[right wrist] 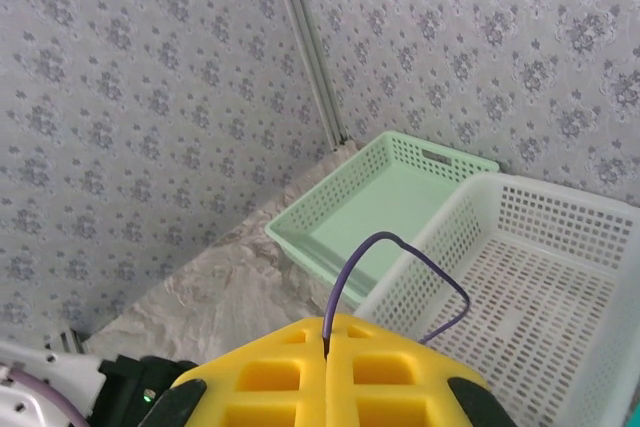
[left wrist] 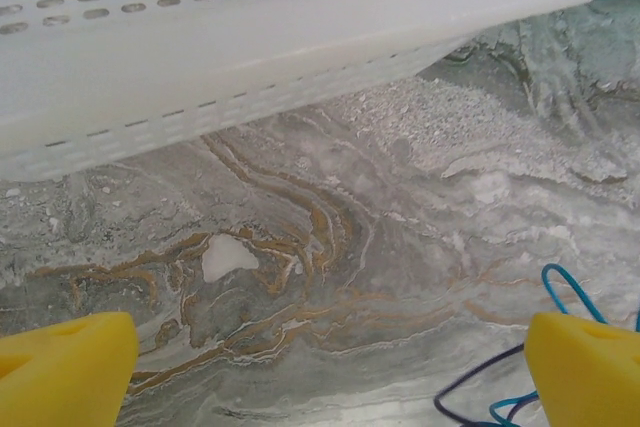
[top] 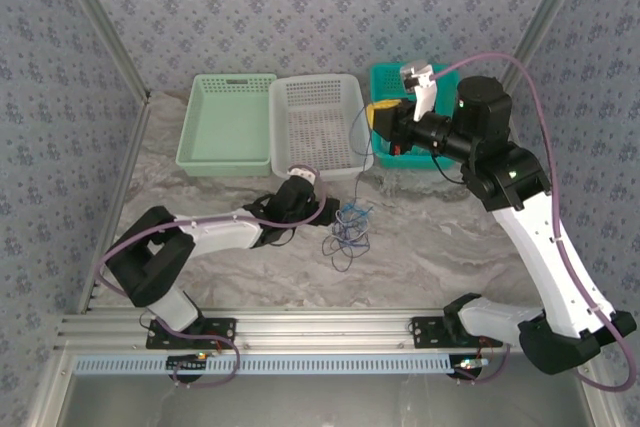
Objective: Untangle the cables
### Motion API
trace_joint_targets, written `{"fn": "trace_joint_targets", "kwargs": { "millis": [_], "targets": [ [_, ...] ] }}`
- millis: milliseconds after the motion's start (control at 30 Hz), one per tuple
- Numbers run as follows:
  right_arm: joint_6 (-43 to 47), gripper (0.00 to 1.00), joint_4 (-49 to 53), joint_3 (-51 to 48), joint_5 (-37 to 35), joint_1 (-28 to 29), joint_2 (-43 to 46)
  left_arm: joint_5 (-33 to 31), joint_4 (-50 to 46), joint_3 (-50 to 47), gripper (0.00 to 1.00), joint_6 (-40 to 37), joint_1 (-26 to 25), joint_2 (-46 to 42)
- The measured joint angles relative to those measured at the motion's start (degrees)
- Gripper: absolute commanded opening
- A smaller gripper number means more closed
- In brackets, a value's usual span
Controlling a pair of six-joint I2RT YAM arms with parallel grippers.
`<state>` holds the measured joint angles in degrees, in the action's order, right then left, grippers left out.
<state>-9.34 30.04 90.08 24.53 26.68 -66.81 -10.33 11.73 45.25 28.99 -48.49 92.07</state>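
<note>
We see the cables (top: 350,225) lying in a small tangle of blue and dark purple loops on the table (top: 450,237), just in front of the white basket (top: 320,169). The left gripper (top: 328,210) sits low at the table beside the tangle. Its yellow fingers (left wrist: 65,367) are spread wide with nothing between them. From the left wrist we see a blue cable (left wrist: 560,287) and a dark purple one (left wrist: 480,377) next to the right-hand finger, and the white basket's wall (left wrist: 300,37) close ahead.

The right gripper (top: 380,113) is raised above the right edge of the white basket, near the teal basket (top: 385,72). Its fingers are closed on a purple cable (right wrist: 400,247), which arches out from between the pads (right wrist: 270,377). In the top view a thin strand runs from this gripper down to the tangle. From the right wrist we also see the green basket (right wrist: 390,197) touching the white one (right wrist: 560,277).
</note>
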Motion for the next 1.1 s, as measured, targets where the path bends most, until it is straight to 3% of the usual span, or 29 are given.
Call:
{"fn": "trace_joint_targets", "kwargs": {
  "millis": [300,767,933,1100],
  "targets": [
    [-0.98,0.0,0.15,3.93,0.39,-0.07,-2.34,-2.84,0.0,-2.01,0.99,0.2,-0.02,-0.37],
    [-0.98,0.0,-0.31,2.69,-1.2,-0.07,-3.39,-10.05,-5.16,-4.37,1.0,-4.42,0.0,-20.41],
    [-1.49,0.0,-1.11,0.79,-1.14,0.0,-3.85,-0.48,3.67,-10.21,0.99,-9.99,-0.02,-25.66],
    [-2.27,0.0,-1.86,0.57,-0.85,0.52,-4.59,9.29,8.04,-10.43,0.99,-14.27,-0.13,-22.6]
  ]
}}
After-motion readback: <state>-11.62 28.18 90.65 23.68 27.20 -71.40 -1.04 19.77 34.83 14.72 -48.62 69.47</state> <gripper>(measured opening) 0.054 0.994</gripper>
